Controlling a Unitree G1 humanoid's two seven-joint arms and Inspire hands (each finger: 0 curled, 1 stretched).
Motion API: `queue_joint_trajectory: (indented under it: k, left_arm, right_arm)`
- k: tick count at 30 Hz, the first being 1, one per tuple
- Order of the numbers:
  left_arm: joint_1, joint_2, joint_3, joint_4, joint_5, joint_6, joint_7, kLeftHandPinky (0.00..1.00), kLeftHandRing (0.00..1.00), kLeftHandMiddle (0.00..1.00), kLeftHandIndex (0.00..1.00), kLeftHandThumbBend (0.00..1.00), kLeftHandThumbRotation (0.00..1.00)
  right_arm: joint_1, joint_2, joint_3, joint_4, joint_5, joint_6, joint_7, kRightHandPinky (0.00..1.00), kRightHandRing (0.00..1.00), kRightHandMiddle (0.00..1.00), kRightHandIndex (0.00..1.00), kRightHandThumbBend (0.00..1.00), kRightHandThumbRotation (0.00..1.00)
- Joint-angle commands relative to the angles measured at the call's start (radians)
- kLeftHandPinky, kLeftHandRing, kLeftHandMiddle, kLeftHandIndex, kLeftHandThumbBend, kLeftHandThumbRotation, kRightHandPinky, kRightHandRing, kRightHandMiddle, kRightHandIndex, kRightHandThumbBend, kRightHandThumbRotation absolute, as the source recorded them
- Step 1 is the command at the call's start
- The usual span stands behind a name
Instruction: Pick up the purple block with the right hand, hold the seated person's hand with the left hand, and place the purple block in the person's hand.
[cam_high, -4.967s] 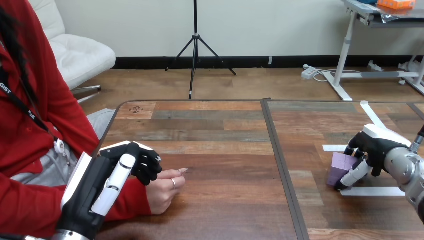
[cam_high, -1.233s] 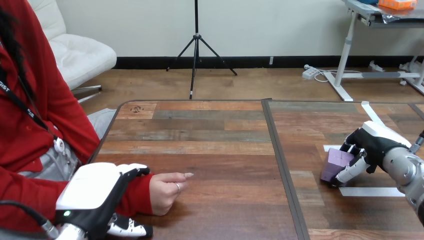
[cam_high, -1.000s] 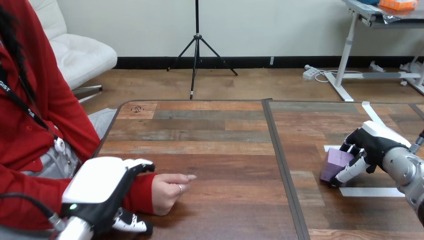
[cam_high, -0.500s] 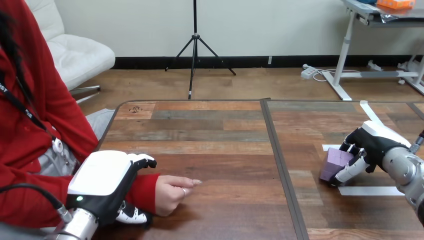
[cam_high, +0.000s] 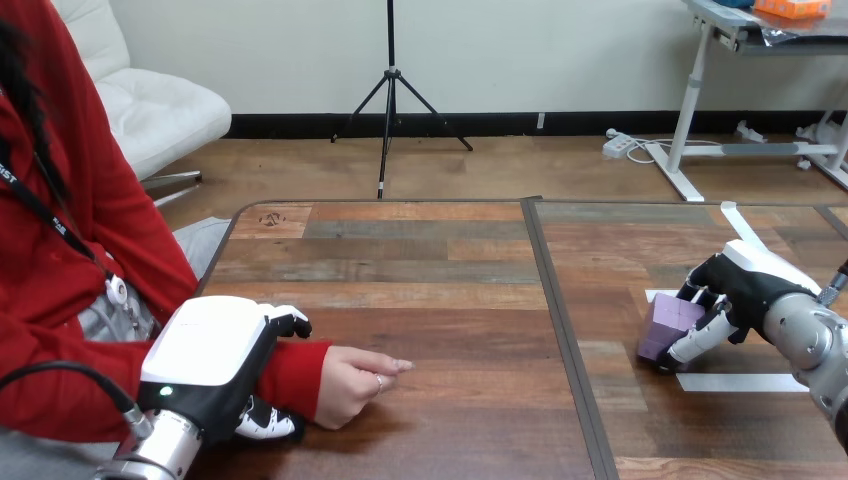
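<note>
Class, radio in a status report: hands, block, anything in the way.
Left hand shut on person's wrist. Right hand shut on block, well apart from the person. Person's hand loosely curled, palm not up: no open palm yet.

Wooden table, dark seam running near to far. Near left: left hand lies over the person's red-sleeved wrist, fingers curled round its far side, thumb showing on the near side. The person's hand rests on the table just right of it, loosely closed, pointing right. Far right: right hand wrapped round the purple block, low at the tabletop, between white tape strips.
</note>
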Motion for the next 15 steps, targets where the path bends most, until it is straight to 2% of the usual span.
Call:
queue_joint_trajectory:
  k: [1, 15]
  left_arm:
    - [-0.06, 0.019, -0.035, 0.056, 0.026, 0.024, 0.022, 0.66, 0.69, 0.71, 0.68, 1.0, 0.0]
    - [-0.099, 0.021, -0.095, 0.094, 0.035, 0.082, -0.02, 0.68, 0.71, 0.72, 0.69, 0.96, 0.0]
  right_arm:
    - [-0.055, -0.007, -0.021, -0.034, 0.013, -0.013, -0.022, 0.47, 0.52, 0.55, 0.49, 0.71, 0.0]
    - [-0.056, -0.005, -0.026, -0.035, 0.019, -0.005, -0.016, 0.45, 0.51, 0.54, 0.5, 0.7, 0.0]
